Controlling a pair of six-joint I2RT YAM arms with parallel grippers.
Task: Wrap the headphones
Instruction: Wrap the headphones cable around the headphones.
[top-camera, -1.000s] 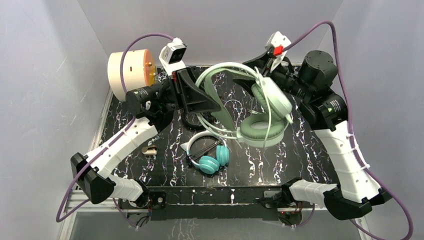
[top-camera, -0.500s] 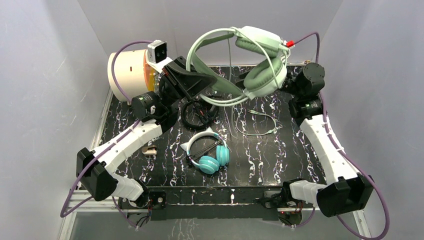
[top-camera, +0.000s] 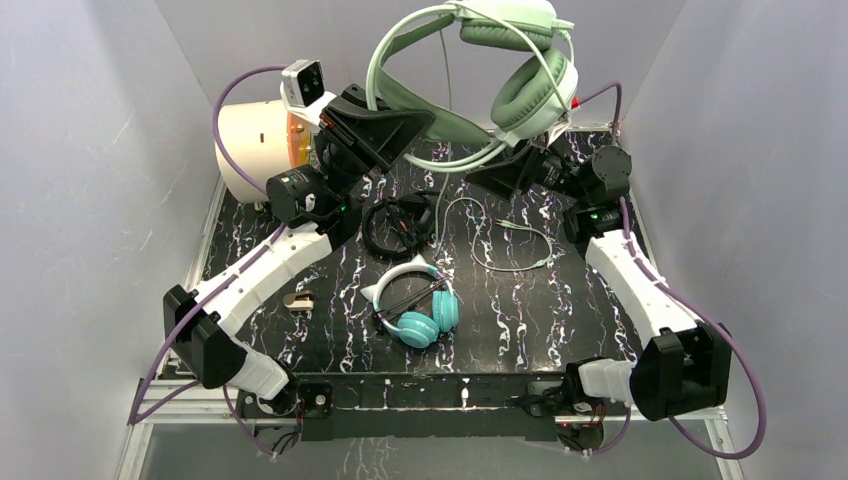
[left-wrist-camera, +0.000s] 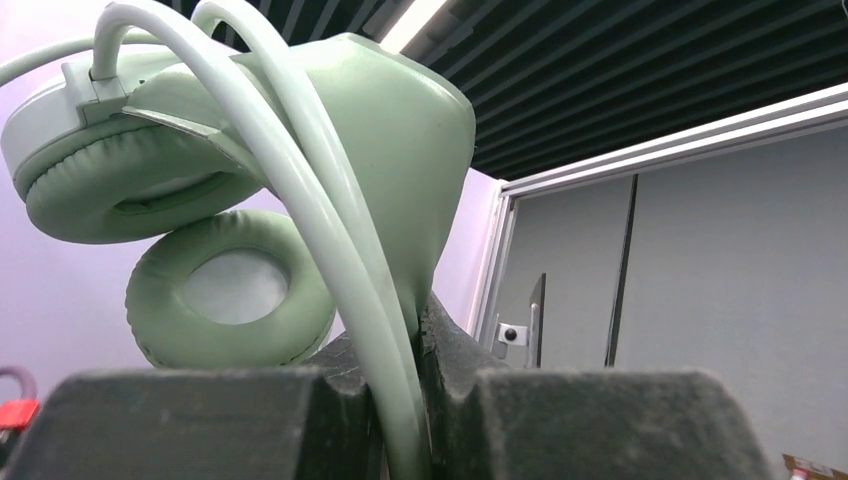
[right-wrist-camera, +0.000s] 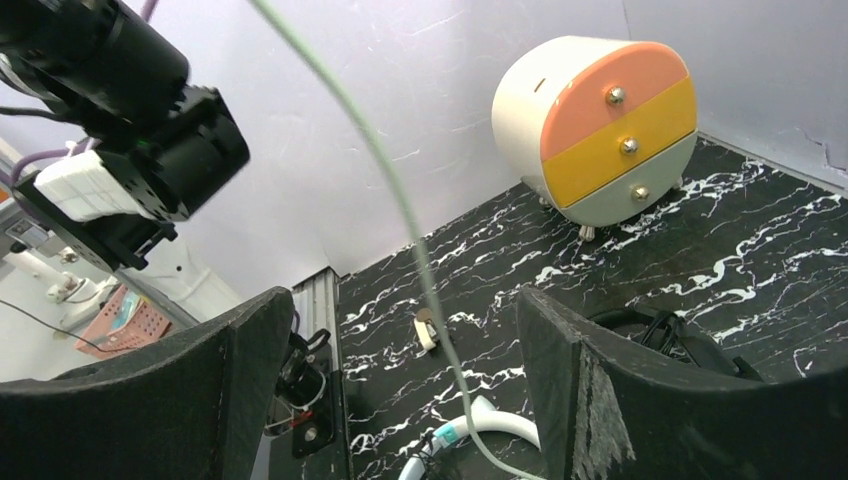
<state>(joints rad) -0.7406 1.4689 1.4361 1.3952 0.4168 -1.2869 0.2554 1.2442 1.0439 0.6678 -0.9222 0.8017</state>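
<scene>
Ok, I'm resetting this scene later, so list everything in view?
pale sage-green over-ear headphones: one, green, high above the table, band pinched in left fingers
light cable: one, pale, hanging between the right fingers
all-black corded headphones: one, black, table's far middle
teal headphones with white cat-ear band: one, table centre
round cream drawer box: one, orange, yellow, grey fronts, far left
small tan item: one, left of teal pair, unidentifiable
left fingers: black, shut
right fingers: black, open

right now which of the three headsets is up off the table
The pale sage-green headset, held aloft by its band in the shut left gripper. The black headset and the teal cat-ear headset both lie on the table.
</scene>
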